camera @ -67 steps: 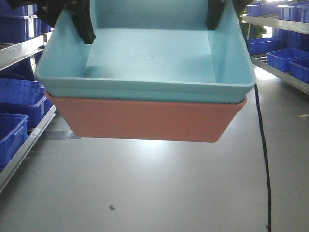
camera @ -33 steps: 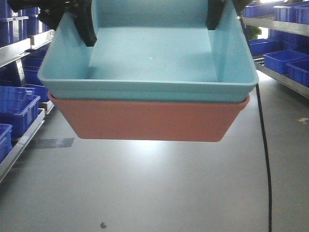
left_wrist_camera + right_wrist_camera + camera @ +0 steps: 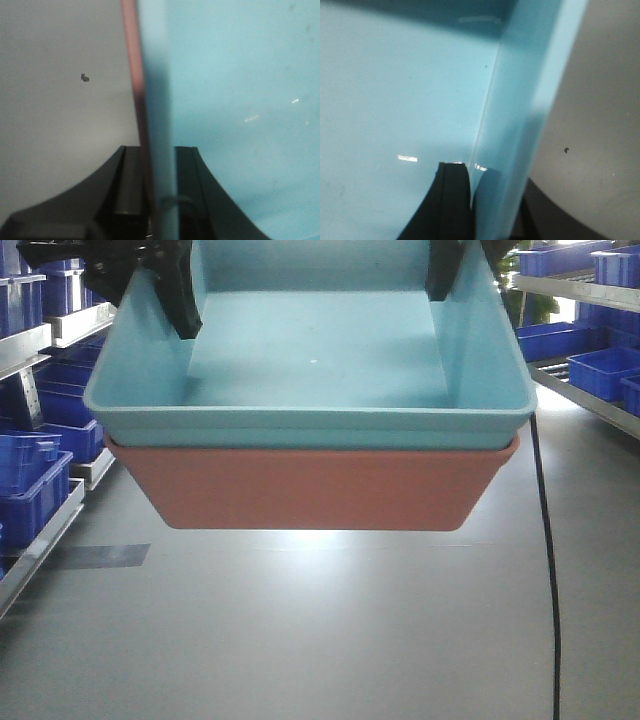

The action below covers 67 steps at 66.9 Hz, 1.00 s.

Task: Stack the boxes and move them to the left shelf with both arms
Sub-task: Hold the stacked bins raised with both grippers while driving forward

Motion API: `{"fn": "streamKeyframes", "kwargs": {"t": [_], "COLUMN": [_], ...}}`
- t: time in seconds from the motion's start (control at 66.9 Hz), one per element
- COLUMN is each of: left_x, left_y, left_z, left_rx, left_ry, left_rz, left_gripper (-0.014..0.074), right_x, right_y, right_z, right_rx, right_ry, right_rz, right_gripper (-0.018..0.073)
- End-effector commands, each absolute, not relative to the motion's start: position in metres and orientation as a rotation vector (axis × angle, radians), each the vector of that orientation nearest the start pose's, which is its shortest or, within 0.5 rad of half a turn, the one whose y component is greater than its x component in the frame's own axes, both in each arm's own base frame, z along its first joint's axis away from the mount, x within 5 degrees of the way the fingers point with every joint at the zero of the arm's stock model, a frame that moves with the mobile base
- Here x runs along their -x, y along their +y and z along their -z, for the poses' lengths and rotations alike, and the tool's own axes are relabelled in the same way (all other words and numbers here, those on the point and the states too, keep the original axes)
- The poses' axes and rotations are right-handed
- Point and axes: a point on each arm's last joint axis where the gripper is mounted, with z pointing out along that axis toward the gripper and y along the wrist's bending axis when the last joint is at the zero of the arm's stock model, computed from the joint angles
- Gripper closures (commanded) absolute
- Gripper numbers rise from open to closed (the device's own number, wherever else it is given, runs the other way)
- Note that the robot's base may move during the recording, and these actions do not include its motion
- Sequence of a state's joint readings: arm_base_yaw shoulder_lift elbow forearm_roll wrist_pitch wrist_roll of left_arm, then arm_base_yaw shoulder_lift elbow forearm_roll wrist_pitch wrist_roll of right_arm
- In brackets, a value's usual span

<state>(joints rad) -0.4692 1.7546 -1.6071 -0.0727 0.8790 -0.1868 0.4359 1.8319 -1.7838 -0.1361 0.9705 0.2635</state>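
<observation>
The light blue box [image 3: 310, 370] sits nested in the salmon-pink box [image 3: 310, 485], and the stack hangs level in the air above the floor. My left gripper [image 3: 178, 290] clamps the stack's left wall. In the left wrist view the left gripper [image 3: 157, 150] is shut on the blue wall [image 3: 155, 75] and the pink rim [image 3: 131, 60] together. My right gripper [image 3: 445, 270] holds the right wall; its fingers straddle the blue box's wall [image 3: 520, 100] in the right wrist view, where the right gripper [image 3: 495, 192] is shut. The left shelf [image 3: 40, 535] shows its steel rail at the far left.
Dark blue crates [image 3: 30, 475] fill the left rack. Another rack [image 3: 585, 295] with blue crates [image 3: 600, 365] runs along the right. A black cable [image 3: 548, 570] hangs down at the right. Grey tape [image 3: 100, 556] marks the floor.
The stack stays clamped in both grippers. The left rack and its crates have slid toward the left edge, and a dark floor speck has dropped out of the bottom.
</observation>
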Motion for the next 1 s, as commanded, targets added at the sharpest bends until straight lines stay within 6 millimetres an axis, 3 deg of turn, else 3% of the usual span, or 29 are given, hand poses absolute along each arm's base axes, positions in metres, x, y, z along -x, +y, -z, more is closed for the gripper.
{"fn": "streamKeyframes", "kwargs": {"t": [0.0,0.986], "left_x": [-0.3401,-0.3387], "left_y": [-0.1997,-0.2], "left_z": [-0.3812,-0.38], "left_rx": [-0.272,-0.272], "left_ry": [2.252,2.272], "left_rz": [0.602,0.612], "left_gripper": [0.0599,0.0599], "right_x": [-0.3704,-0.3679], "right_y": [0.1782,0.1792], "right_z": [-0.3885,-0.3863], "right_rx": [0.281,0.272], "right_ry": [2.253,2.29], "right_rz": [-0.296,-0.321], "right_gripper": [0.0505,0.0505]}}
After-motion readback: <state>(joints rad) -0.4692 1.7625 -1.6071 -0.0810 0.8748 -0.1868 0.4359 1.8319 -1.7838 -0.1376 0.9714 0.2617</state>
